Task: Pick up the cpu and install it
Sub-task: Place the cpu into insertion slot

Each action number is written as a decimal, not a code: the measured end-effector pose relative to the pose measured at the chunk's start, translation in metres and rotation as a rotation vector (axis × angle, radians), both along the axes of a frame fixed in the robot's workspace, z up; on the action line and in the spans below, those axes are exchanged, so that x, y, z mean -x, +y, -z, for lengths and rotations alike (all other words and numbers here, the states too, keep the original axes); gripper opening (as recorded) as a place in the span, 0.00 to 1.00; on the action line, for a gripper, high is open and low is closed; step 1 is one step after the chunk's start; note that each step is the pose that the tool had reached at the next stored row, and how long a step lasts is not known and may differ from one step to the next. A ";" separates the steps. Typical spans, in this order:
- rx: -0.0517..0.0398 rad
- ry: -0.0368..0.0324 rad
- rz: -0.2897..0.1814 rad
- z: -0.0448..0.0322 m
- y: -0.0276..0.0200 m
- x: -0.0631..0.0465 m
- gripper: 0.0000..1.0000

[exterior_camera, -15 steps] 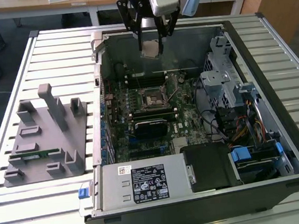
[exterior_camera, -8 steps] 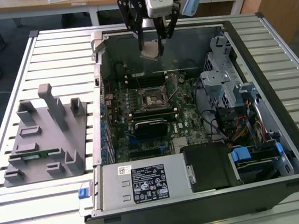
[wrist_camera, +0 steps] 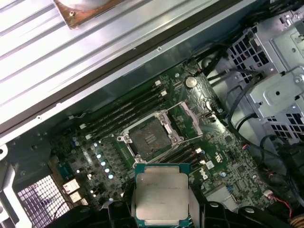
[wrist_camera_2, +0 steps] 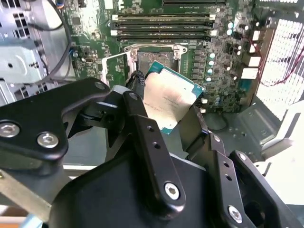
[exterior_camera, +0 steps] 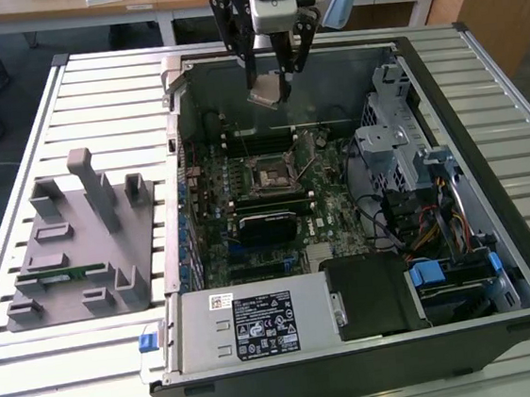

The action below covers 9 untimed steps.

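Note:
The cpu [exterior_camera: 268,91] is a small silvery square chip with a green rim, held tilted in the air above the far part of the open computer case. My gripper [exterior_camera: 267,77] is shut on it, one finger on each side. In both wrist views the cpu [wrist_camera_2: 171,97] [wrist_camera: 160,194] sits between the black fingers [wrist_camera_2: 142,128]. Below it on the green motherboard lies the square socket [exterior_camera: 270,172] [wrist_camera: 148,138] [wrist_camera_2: 154,59], its dark centre bare and its metal frame swung open.
The case [exterior_camera: 480,81] lies open on a slatted metal table [exterior_camera: 93,93], with drive cages and cables on the exterior view's right and a power supply [exterior_camera: 255,325] near the front. A grey fixture [exterior_camera: 80,246] holding a green memory stick [exterior_camera: 64,274] stands on the left.

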<state>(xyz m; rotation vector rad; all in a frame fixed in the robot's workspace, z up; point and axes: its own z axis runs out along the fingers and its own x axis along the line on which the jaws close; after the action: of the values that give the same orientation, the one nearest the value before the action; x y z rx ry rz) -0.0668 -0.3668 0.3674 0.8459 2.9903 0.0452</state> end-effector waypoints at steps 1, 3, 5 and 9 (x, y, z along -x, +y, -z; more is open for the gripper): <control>0.0000 0.0000 0.013 0.0002 0.0000 0.000 0.53; 0.0000 -0.0001 0.040 0.0006 0.0001 0.000 0.53; 0.0000 -0.0002 0.068 0.0010 0.0002 0.000 0.53; 0.0012 -0.0002 0.084 0.0010 0.0005 0.000 0.53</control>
<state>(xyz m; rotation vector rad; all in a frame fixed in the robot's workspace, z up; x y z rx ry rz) -0.0668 -0.3664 0.3664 0.9707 2.9504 0.0413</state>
